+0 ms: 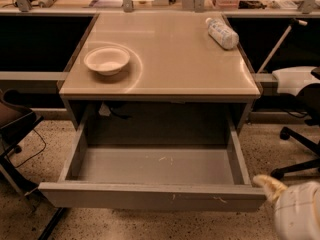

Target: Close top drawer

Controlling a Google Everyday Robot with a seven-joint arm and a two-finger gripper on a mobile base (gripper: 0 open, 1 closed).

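The top drawer (150, 196) is a wide shallow grey metal drawer pulled far out from under the beige table (190, 59). Its plain front panel has small pale scratch marks. Its inside is bare apart from a few pale scuffs. My gripper (267, 184) shows at the bottom right, a pale tip on a white arm section, just right of the drawer's front right corner and close to it.
A white bowl (106, 60) sits on the table's left side. A plastic bottle (222, 33) lies at the back right. An office chair (300, 134) stands on the right. A dark chair (15, 124) and its legs are on the left. Speckled floor lies in front.
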